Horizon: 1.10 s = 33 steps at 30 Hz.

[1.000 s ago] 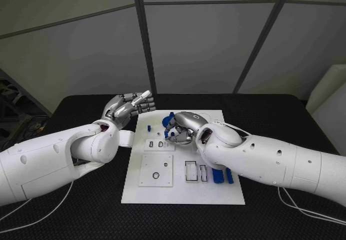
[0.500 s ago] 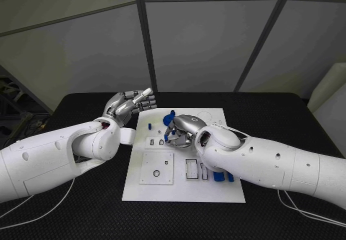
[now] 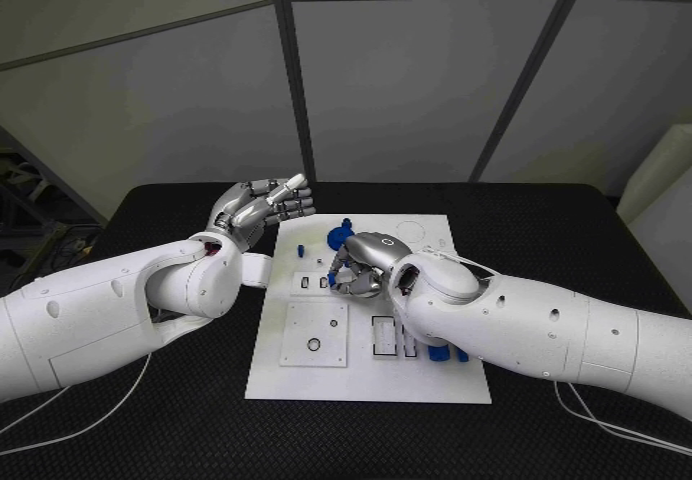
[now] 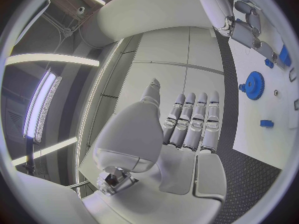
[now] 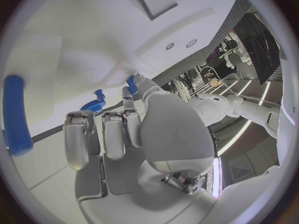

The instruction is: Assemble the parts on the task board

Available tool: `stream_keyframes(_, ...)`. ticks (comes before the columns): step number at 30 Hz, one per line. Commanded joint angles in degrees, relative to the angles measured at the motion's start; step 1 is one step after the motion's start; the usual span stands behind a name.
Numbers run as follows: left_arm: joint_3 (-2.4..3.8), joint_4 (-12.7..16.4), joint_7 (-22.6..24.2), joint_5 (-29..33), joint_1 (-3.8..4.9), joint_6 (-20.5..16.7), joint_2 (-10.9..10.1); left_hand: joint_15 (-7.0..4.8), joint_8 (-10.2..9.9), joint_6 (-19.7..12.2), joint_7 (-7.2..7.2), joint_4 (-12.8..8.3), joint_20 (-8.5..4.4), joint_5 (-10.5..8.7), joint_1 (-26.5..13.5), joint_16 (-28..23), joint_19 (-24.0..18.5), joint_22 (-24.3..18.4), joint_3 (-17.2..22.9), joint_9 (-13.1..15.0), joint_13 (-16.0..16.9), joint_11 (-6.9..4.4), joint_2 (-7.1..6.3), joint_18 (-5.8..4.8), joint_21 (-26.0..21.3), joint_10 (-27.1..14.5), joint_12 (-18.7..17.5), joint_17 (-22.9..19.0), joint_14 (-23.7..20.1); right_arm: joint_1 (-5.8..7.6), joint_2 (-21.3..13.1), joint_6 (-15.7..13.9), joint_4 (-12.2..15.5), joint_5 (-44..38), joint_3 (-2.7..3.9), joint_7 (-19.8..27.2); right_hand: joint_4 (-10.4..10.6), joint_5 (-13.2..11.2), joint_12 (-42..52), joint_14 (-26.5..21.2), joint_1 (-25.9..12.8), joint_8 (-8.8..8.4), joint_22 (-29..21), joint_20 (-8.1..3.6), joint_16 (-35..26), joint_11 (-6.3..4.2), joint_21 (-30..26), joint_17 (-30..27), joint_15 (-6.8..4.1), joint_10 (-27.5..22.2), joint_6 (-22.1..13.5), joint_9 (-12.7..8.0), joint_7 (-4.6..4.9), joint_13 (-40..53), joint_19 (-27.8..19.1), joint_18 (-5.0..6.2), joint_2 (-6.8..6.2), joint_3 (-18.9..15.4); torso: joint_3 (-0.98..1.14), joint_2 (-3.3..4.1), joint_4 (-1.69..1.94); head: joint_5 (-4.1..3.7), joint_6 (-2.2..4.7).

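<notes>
A: White rectangular task board (image 3: pixel 368 385) lies in the middle of the black table (image 3: pixel 577 230). What has changed on it?

B: The right hand (image 3: pixel 361 268) has slid nearer along the board from the blue toothed gear (image 3: pixel 340 236) and now sits low over the small slotted white block (image 3: pixel 319 285).

A: Is it holding anything?

B: Its fingers are curled down toward the board, but I cannot tell whether a part is in them. I judge it is bringing a piece to that block, or feeling for one.

A: And the left hand (image 3: pixel 263 210)?

B: It has stayed raised beside the board's far left corner, fingers straight and together, grasping nothing.

A: Other parts?

B: A blue bar (image 3: pixel 437 351) lies near the right forearm, and a small blue peg (image 3: pixel 299 250) stands near the gear.

A: Any labels?

B: No readable writing anywhere.
</notes>
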Motion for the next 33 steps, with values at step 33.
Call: stream_keyframes(33, 0.06, 0.03, -0.15, -0.36, 0.12, 0.85, 0.03, 0.01, -0.33, -0.03, 2.17, -0.48, -0.15, 0.13, -0.19, -0.27, 0.17, -0.16, -0.26, -0.09, -0.03, 0.19, 0.2, -1.11, -0.43, -0.04, -0.5, -0.09, -0.62, 0.04, 0.25, 2.68, -0.61, -1.42, -0.04, -1.52, -0.25, 0.14, -1.2, 3.99, -1.31, -1.36, 15.1, -0.19, -0.65, 0.03, 0.16, 6.0, -0.03, 0.5, 0.04, 1.62, -0.66, 7.1, 5.93, -0.86, -0.19, -0.39, -0.02, -0.01, 0.02, -0.24, -0.09)
